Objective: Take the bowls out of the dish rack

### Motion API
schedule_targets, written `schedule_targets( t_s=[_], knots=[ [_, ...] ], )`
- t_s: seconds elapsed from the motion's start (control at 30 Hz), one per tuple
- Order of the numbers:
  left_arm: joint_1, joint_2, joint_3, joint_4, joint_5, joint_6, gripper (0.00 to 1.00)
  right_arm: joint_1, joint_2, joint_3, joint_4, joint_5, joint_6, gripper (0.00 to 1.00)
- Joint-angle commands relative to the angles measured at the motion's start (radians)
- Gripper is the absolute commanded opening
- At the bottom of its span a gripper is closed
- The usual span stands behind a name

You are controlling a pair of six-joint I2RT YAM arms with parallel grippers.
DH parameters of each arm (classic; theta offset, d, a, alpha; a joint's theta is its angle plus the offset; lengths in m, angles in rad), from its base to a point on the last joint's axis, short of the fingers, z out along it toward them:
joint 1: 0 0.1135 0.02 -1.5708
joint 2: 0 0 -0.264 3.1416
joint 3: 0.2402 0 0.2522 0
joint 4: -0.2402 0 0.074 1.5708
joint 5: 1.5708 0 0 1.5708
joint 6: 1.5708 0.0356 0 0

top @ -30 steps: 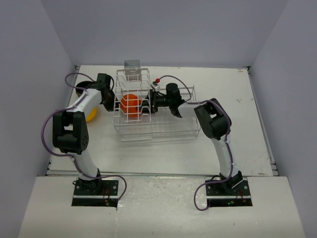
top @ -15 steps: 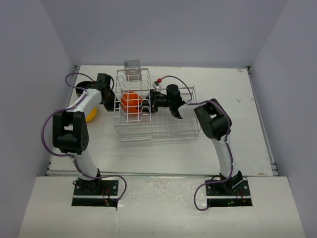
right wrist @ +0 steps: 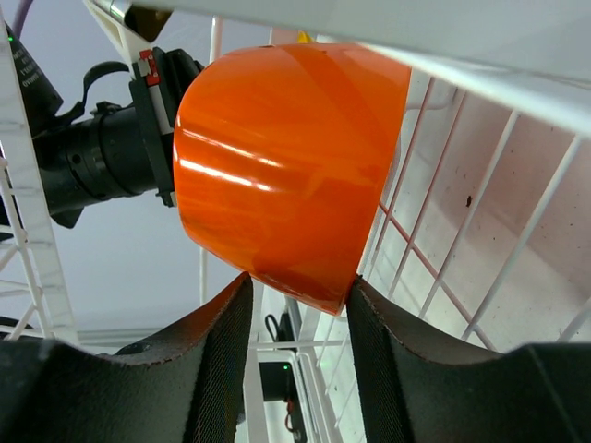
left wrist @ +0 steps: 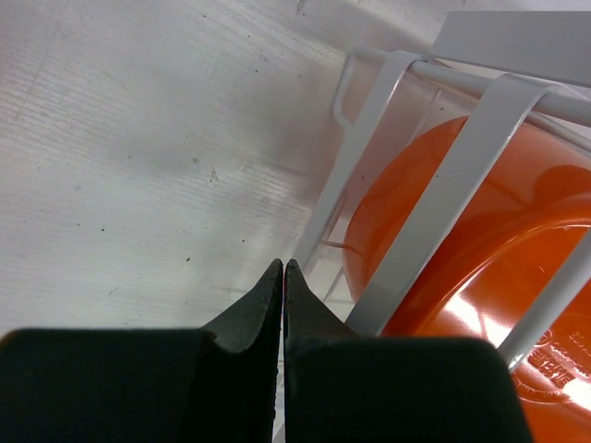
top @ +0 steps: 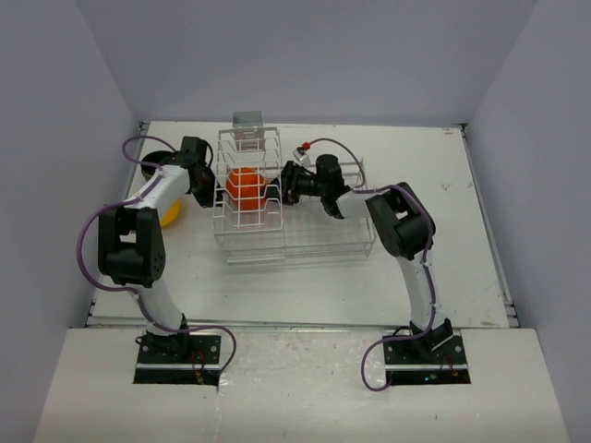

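- Dish rack (top: 319, 238): one, white wire, standing on the table (top: 323, 291). Its tall slotted section is on the left and its low basket is on the right.
- Orange-red bowl (top: 245, 189): one, inside the tall section, tipped on its side among the wires.
- Yellow bowl (top: 172, 215): one, on the table left of the rack, outside it and partly covered by the left arm.
- Dark round item (top: 154, 159): one, beyond the yellow bowl at the far left. Too hidden to name.
- Bowls counted with certainty: two, one in the rack and one out.
- Left gripper (left wrist: 283, 269): one, fingers pressed together with nothing between them, just outside the rack's left wall, beside the orange-red bowl but apart from it.
- Right gripper (right wrist: 297, 293): one, reaching into the tall section from the right, with a finger on each side of the orange-red bowl's narrow end, not yet closed on it.
- Grey box (top: 247, 118): one, at the rack's far edge.
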Motion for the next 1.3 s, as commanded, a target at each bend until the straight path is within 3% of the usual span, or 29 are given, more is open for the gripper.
schedule_targets(
  t_s=[0.0,0.53,0.73,0.77,0.97,1.27],
  knots=[
    [-0.024,-0.001,0.029,0.013,0.06,0.01,0.0,-0.008,0.012,0.035,-0.025,-0.001,0.069,0.45],
    [-0.024,0.014,0.046,0.016,0.068,0.01,0.0,-0.006,0.123,0.151,0.105,-0.027,0.263,0.42],
    [-0.024,0.019,0.046,0.018,0.071,0.011,0.0,-0.005,0.141,0.133,0.17,-0.005,0.333,0.33],
    [-0.024,0.019,0.046,0.018,0.071,0.013,0.0,-0.005,0.143,0.134,0.179,-0.008,0.339,0.24],
    [-0.021,0.017,0.051,0.016,0.072,0.014,0.0,-0.002,0.14,0.121,0.193,-0.002,0.368,0.0],
    [-0.017,0.011,0.039,0.024,0.082,0.013,0.0,0.0,0.069,0.021,0.285,-0.005,0.388,0.0]
  ],
)
